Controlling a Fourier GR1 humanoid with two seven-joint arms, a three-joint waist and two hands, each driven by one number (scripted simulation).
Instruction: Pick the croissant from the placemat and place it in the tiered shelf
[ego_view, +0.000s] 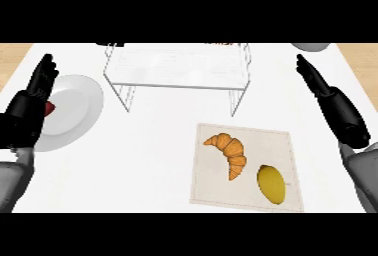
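Croissant (229, 152) on placemat (214, 187) | left hand (29, 100), right hand (332, 102) straight-fingered, empty | red item (49, 108), perhaps fruit, half-hidden behind left hand

White plate (74, 112), left of frame; small red item (50, 108) on it. Yellow lemon (272, 184), lower right. White bowl (314, 46), top-right, cut off.

White counter (155, 150) and its load
It bore a clear tiered shelf (177, 67) at the back, a white plate (74, 112) left, a beige placemat (272, 145) front right.
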